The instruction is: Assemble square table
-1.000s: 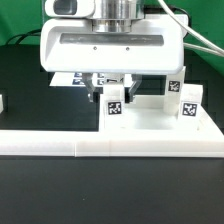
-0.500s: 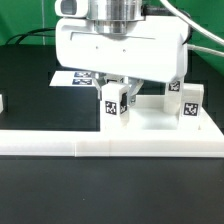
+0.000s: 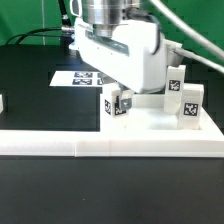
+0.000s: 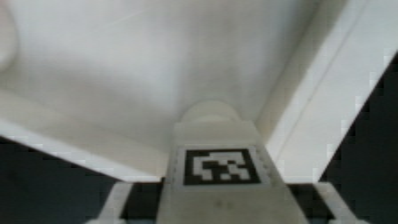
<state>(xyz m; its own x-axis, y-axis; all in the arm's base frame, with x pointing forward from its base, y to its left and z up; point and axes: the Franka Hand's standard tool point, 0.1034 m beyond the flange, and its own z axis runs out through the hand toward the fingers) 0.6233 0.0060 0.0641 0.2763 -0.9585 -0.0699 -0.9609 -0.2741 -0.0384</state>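
- Currently, the tool (image 3: 118,97) pinches a white tagged leg (image 3: 117,103) and holds it upright on the square tabletop (image 3: 150,122), presumably to seat or screw it into a corner.
- A second leg (image 3: 189,105) stands upright on the same tabletop toward the exterior view's right, so that corner looks finished.
- Just in front, the white rail (image 3: 110,148) butts against the tabletop, probably to brace it against pushing.
- Behind, the marker board (image 3: 72,77) lies flat on the black table (image 3: 30,100).
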